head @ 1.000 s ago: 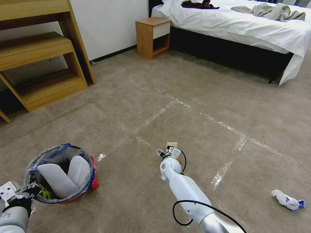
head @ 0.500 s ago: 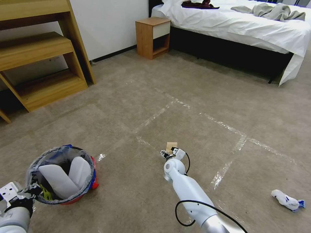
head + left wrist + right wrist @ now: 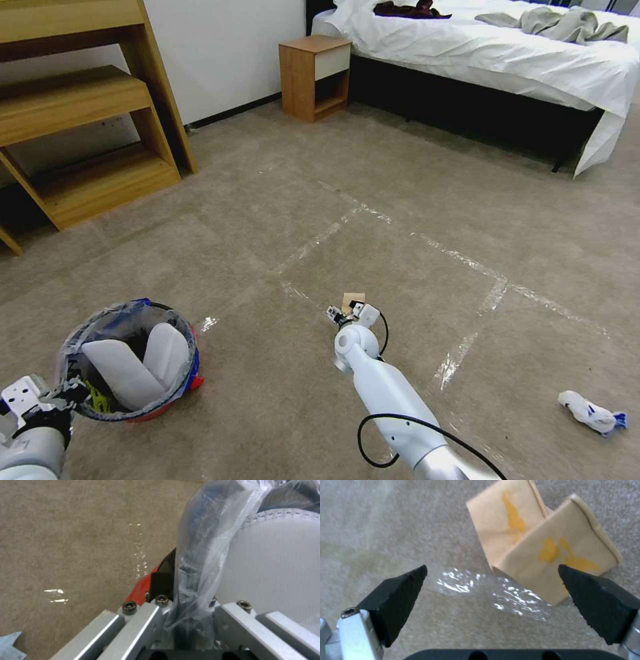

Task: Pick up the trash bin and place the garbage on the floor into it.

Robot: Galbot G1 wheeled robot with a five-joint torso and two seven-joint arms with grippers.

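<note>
Nearest the robot, the left gripper (image 3: pixel 63 393) is clamped on the rim of the small round trash bin with red base, blue band and crinkled grey plastic liner (image 3: pixel 127 360). The left wrist view shows the fingers (image 3: pixel 143 620) pinching liner and rim together, which keeps the mouth open and facing up, ready to receive litter. Two flat white slippers (image 3: pixel 143 363) already stand inside it (leaning against the wall).

Further out, the right gripper (image 3: pixel 343 313) hangs low over the beige short-pile carpet floor (image 3: pixel 267 400), its black wedge-shaped pads (image 3: pixel 398 595) spread wide with nothing between them. It seems lined up on the folded tan paper bag with yellow marks (image 3: pixel 541 547), which lies flat beside a shiny clear tape strip (image 3: pixel 493 595); the wide spread looks meant to straddle the bag's edge.

Off to the right, well apart, lies a crumpled white tissue with blue streaks (image 3: pixel 590 413), not yet collected.
</note>
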